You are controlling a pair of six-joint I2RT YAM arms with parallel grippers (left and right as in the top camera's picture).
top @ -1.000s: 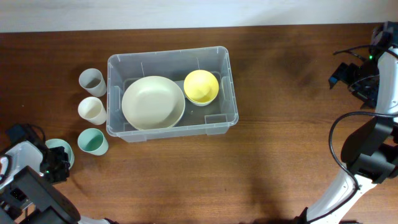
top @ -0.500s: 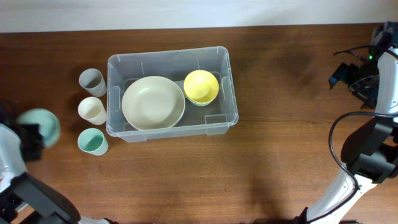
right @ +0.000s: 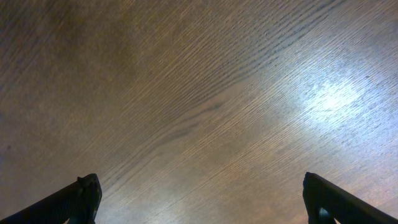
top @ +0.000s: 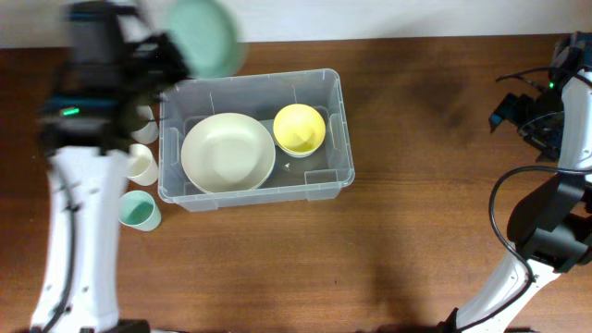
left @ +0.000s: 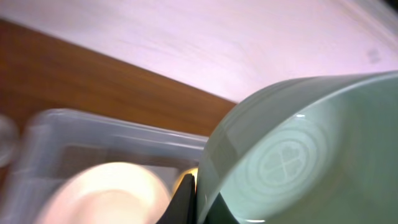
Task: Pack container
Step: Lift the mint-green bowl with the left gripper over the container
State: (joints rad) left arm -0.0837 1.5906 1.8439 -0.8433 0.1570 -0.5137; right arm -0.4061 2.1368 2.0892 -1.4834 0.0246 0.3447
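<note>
Container [top: 344, 139]: below and just right of the left gripper [top: 168, 57]; mouth up, long axis left-right; cream plate [top: 228, 153] and yellow bowl [top: 299, 128] inside.
Left gripper: has swung up from the table's [top: 416, 231] near-left corner, pinching a pale green bowl [top: 205, 37], which is likely next in.
Right gripper [right: 202, 202]: spread, far right.

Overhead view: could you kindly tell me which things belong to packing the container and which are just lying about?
Job: container; cream bowl and yellow bowl inside it; green bowl held by left gripper.
Lying about: pale grey cup, white cup and teal cup beside the container, probably awaiting packing; right gripper, open over the table.
</note>
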